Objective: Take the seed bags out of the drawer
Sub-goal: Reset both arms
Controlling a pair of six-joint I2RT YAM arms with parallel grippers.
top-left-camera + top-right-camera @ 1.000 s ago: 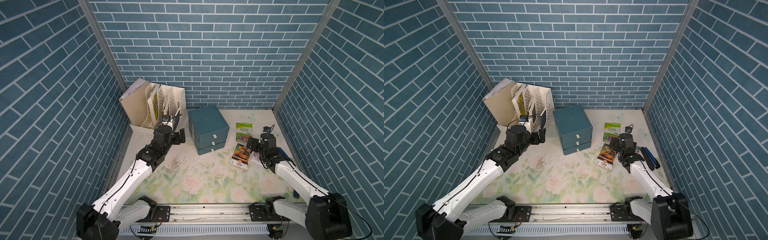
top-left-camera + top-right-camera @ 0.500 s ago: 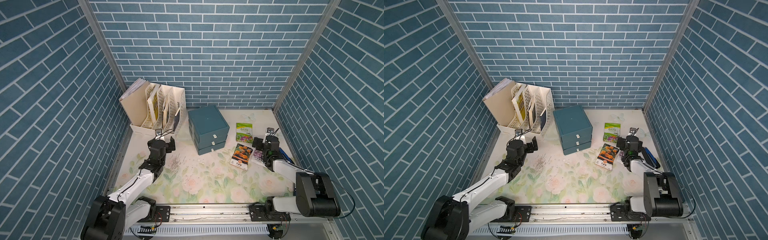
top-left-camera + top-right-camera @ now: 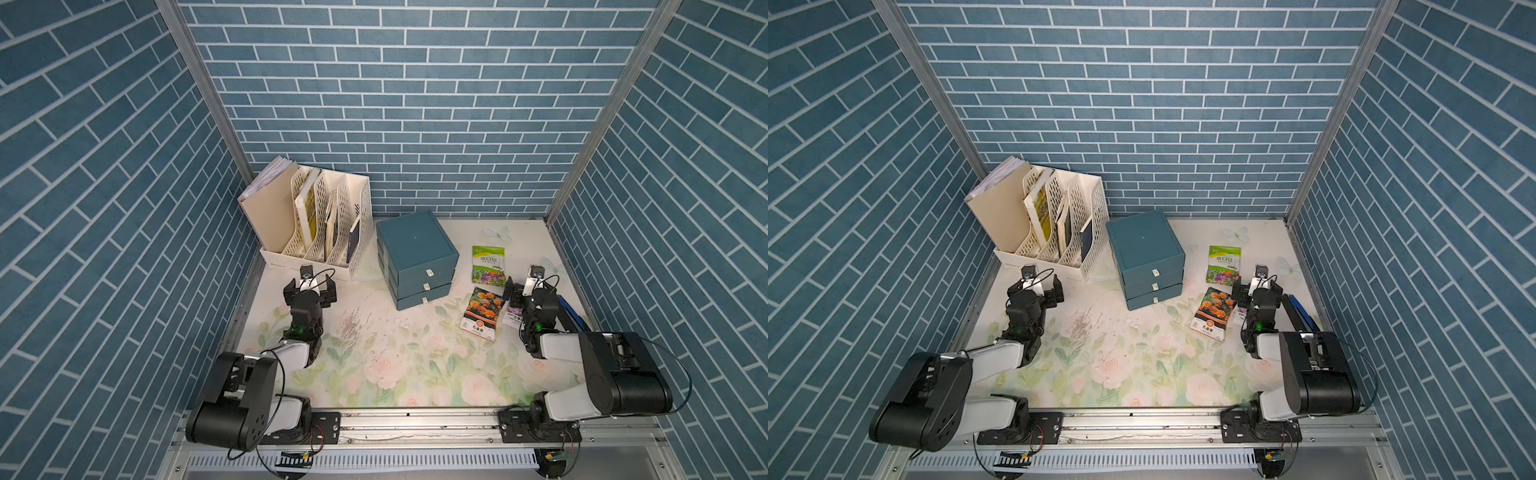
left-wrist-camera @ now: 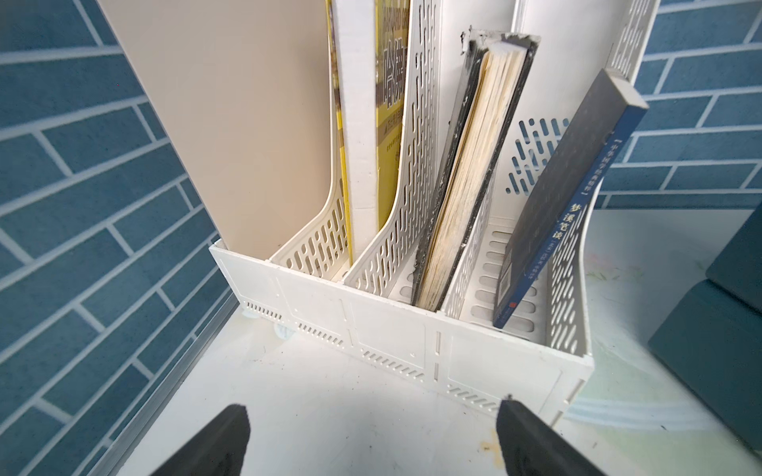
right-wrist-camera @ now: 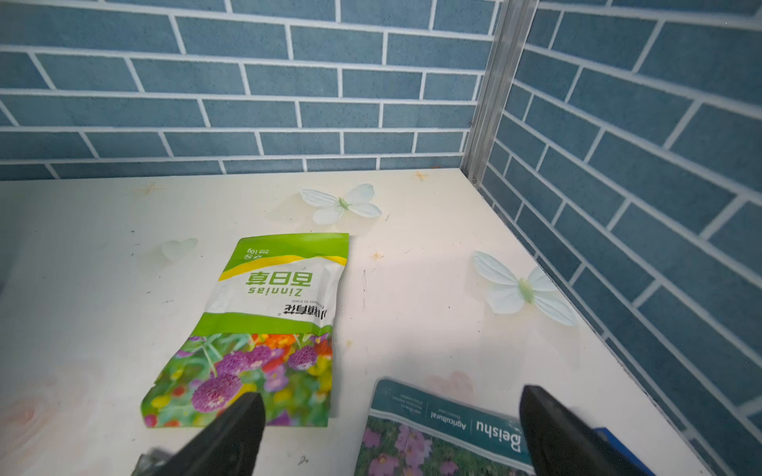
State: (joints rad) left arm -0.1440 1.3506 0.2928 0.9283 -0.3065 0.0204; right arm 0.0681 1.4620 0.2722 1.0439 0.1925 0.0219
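Three seed bags lie flat on the table to the right of the teal drawer unit (image 3: 415, 249) (image 3: 1144, 245), whose three drawers are shut. The green-white bag (image 3: 488, 264) (image 3: 1224, 265) (image 5: 264, 329) lies farthest back. In front of it is the black marigold bag (image 3: 482, 313) (image 3: 1213, 311). The pink-purple bag (image 3: 513, 316) (image 5: 433, 437) lies under my right gripper (image 3: 525, 291) (image 3: 1255, 289) (image 5: 391, 393), which hovers open and holds nothing. My left gripper (image 3: 310, 286) (image 3: 1036, 291) (image 4: 373, 406) is open and empty in front of the file rack.
A white file rack (image 3: 316, 232) (image 3: 1050, 224) (image 4: 391, 342) with books and a beige folder stands at the back left. A blue flat object (image 3: 571, 313) (image 3: 1298, 311) lies along the right wall. Small crumbs (image 3: 353, 326) dot the floral mat. Both arms are folded near the front rail.
Both arms have folded back toward the front rail. The left gripper has come forward and left, away from the drawer unit. The bags have not moved.
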